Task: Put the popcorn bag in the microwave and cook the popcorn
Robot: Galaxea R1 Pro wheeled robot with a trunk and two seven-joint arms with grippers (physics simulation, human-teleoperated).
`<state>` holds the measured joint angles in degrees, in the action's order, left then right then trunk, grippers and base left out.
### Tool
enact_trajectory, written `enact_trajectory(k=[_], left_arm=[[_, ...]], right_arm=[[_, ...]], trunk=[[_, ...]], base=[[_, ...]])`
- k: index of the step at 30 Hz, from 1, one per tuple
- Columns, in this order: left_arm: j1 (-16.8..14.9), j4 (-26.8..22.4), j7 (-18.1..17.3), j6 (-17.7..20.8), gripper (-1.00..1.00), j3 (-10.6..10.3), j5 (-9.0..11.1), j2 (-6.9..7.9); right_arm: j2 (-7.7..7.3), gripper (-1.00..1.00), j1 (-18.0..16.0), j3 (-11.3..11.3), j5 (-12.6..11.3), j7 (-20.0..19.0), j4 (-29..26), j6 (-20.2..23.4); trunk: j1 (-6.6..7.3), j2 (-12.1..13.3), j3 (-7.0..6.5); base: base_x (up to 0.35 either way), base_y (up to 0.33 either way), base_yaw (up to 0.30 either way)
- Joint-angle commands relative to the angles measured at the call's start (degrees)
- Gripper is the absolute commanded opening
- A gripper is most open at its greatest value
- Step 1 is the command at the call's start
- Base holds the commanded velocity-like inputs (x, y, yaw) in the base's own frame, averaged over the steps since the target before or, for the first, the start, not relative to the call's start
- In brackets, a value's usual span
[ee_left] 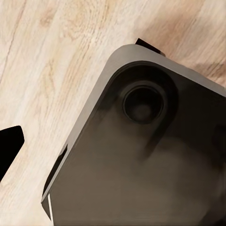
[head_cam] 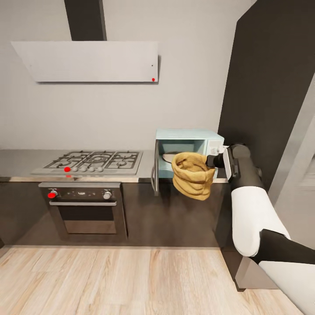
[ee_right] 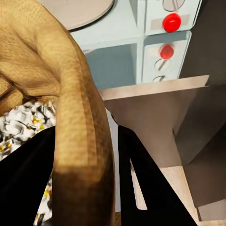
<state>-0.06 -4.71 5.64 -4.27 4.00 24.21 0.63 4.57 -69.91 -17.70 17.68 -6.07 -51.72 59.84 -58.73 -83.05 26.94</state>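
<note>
the popcorn bag [head_cam: 193,174] hangs in the air just in front of the microwave's open cavity, off the countertop [head_cam: 17,162], its crumpled tan body slumping below the counter edge; in the right wrist view its rolled rim [ee_right: 77,117] runs between the two dark fingers [ee_right: 150,188], and white popped kernels [ee_right: 21,125] show inside the bag. the right gripper [head_cam: 213,161] pinches that rim from the bag's right side. behind the bag stands the pale mint-blue microwave [head_cam: 189,136], its door [head_cam: 154,175] swung open to the left and a round turntable plate [head_cam: 168,156] in the cavity; a red knob [ee_right: 171,22] sits on its white panel. left of it are a gas hob [head_cam: 94,161] and a built-in steel oven [head_cam: 83,210], with a white slanted hood [head_cam: 89,61] above. the left wrist view looks down at pale wood floor [ee_left: 52,56] and a dark rounded base plate [ee_left: 141,155]; one black fingertip of the left gripper [ee_left: 8,146] juts in, and i cannot tell its opening.
</note>
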Motion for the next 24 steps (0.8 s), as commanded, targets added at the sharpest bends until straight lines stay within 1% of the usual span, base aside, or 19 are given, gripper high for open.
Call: enact_trajectory(k=[1,5,24], left_arm=[[0.0,0.0,0.1,-0.1,1.00,0.2,-0.3,-0.02],[0.0,0.0,0.1,0.0,1.00,0.0,-0.6,-0.02],[0.0,0.0,0.1,0.0,1.00,-0.1,-0.7,-0.02]], right_arm=[[0.08,-1.00,-0.1,-0.2,0.6,-0.6,-0.1,0.2],[0.09,-1.00,-0.1,-0.2,0.6,-0.6,-0.1,0.2],[0.01,-1.00,-0.1,-0.2,0.6,-0.6,-0.2,0.2]], trunk=[[0.00,0.0,0.06],[0.00,0.0,0.06],[0.00,0.0,0.06]], base=[[0.060,0.000,0.000],[0.259,0.000,0.000],[0.321,0.000,0.000]])
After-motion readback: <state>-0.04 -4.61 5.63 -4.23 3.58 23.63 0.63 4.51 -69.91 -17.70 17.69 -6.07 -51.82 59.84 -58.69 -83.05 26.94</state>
